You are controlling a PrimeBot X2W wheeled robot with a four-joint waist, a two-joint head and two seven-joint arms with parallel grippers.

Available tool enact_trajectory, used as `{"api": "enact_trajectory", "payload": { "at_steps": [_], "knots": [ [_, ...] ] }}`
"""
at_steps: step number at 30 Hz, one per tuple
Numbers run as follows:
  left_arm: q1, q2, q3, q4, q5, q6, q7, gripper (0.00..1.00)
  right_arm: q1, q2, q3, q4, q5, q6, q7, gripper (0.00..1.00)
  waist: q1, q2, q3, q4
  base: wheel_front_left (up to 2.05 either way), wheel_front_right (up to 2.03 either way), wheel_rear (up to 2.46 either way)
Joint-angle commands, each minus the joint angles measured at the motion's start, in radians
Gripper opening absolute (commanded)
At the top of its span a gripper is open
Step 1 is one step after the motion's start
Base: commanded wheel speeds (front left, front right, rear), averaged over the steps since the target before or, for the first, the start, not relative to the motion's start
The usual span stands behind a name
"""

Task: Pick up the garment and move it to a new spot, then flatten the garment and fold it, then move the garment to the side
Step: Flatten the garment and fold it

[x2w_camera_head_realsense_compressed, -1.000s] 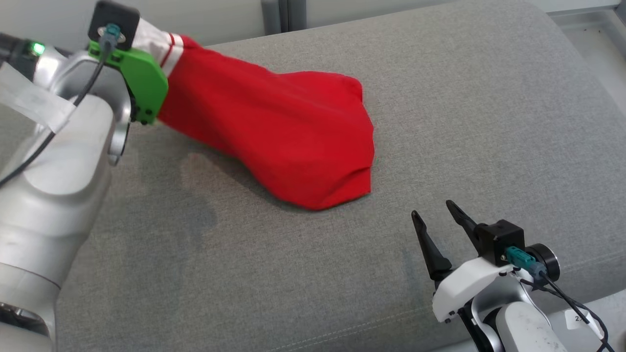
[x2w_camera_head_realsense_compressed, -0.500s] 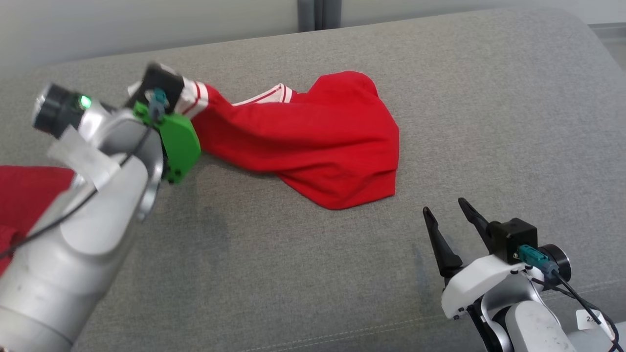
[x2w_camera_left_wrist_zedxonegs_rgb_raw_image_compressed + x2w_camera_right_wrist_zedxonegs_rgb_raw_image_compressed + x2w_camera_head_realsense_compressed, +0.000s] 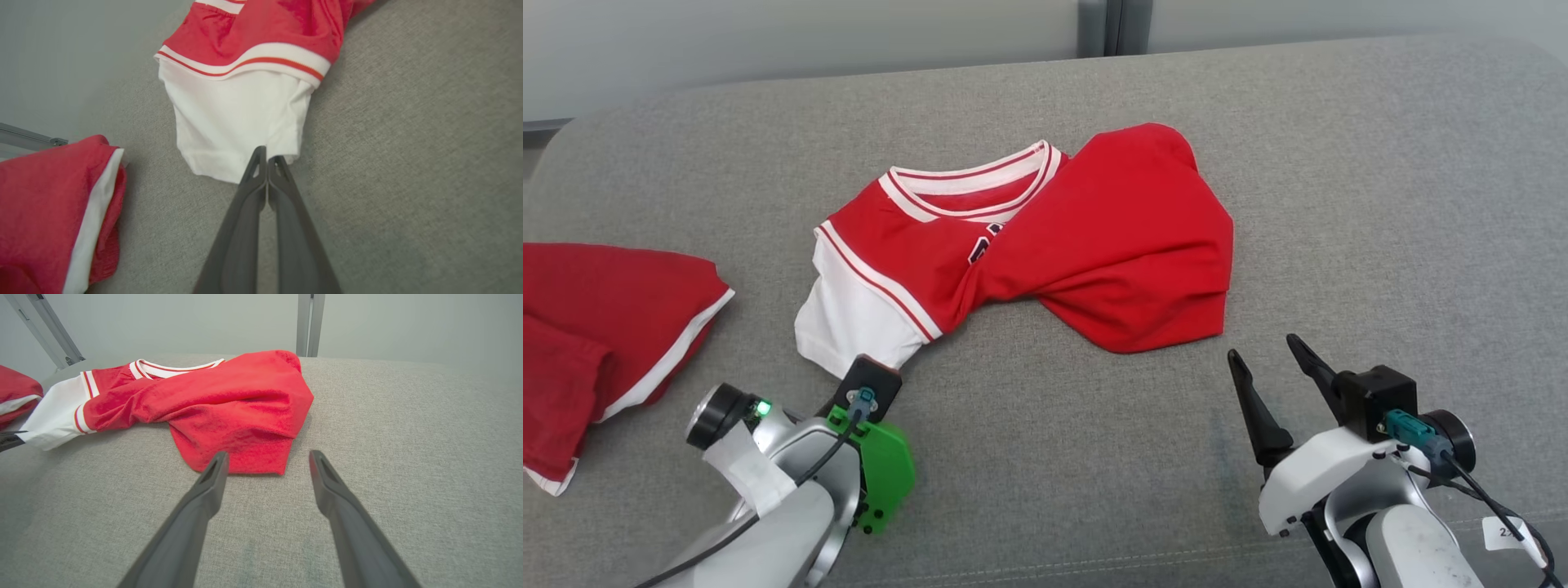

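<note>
Left gripper (image 3: 266, 156) has its two dark fingers pressed tight together, pinching the hem of the garment's (image 3: 241, 110) white sleeve. In the head view its fingers are hidden under the black camera block and green bracket at the lower left. Right gripper (image 3: 1263, 347) hovers at the lower right with its fingers spread wide and nothing between them. In its own wrist view the right gripper (image 3: 267, 454) points at the near red edge of the cloth, just short of it.

The garment (image 3: 1111, 237) is a red jersey lying near the middle of the grey cushion (image 3: 1380, 204). It is far from flat: the body is twisted at the waist, and the lower half is bunched into a rounded red mound on the right. On the left the front faces up, showing a white collar with thin red stripes and a scrap of dark lettering, mostly swallowed by the twist. A white short sleeve with red-and-white banding at the shoulder stretches toward the left gripper. From the right wrist the garment (image 3: 237, 400) shows soft folds along its top.

Well apart, at the cushion's left edge, lies a second red piece (image 3: 596, 302) with white trim — folded.
</note>
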Motion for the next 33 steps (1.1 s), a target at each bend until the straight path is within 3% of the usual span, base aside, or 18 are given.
{"api": "enact_trajectory", "payload": {
  "at_steps": [1,2,3,14,15,16,23,30,33],
  "knots": [
    [0.02,-0.004,-0.001,-0.01,-0.01,0.009,-0.01,0.38,0.003,-0.002,0.002,0.0,-0.002,0.0,0.0,1.0,0.0,0.0,-0.007,0.006,0.0,0.0,0.0],
    [0.03,-0.008,-0.004,-0.015,-0.015,0.009,-0.009,0.33,0.006,-0.002,0.002,0.002,-0.002,0.0,0.0,1.0,0.0,0.0,-0.01,0.007,0.0,0.0,0.0],
    [0.038,-0.012,-0.006,-0.02,-0.018,0.013,-0.008,0.0,0.008,-0.002,0.003,0.003,-0.002,0.0,0.001,1.0,0.0,0.0,-0.013,0.008,0.0,0.0,0.0],
    [0.128,-0.035,-0.007,-0.032,-0.067,0.047,-0.006,0.0,0.023,-0.002,0.015,0.016,0.004,0.0,0.001,1.0,0.0,0.0,-0.052,-0.007,0.0,0.0,0.0],
    [0.133,-0.04,-0.001,-0.038,-0.071,0.054,-0.018,0.58,0.026,-0.002,0.015,0.016,0.004,0.0,0.001,1.0,0.0,0.0,-0.054,-0.008,0.0,0.0,0.0],
    [0.138,-0.045,0.006,-0.042,-0.076,0.061,-0.03,1.0,0.029,-0.002,0.015,0.017,0.004,0.0,0.001,1.0,0.0,0.0,-0.058,-0.008,0.0,0.0,0.0],
    [0.155,-0.028,0.059,-0.064,-0.125,0.092,-0.038,1.0,0.041,-0.002,0.013,0.015,0.003,0.0,0.005,1.0,0.0,0.0,-0.077,-0.011,0.0,0.0,0.0],
    [0.17,0.091,0.152,-0.11,-0.193,0.129,0.023,1.0,0.056,-0.002,0.012,-0.002,-0.008,0.0,0.014,1.0,0.0,0.0,-0.075,-0.018,0.0,0.0,0.0],
    [0.143,0.139,0.177,-0.116,-0.204,0.124,0.043,1.0,0.054,-0.002,0.012,-0.015,-0.017,0.0,0.019,1.0,0.0,0.0,-0.059,-0.02,0.0,0.0,0.0]
  ]
}}
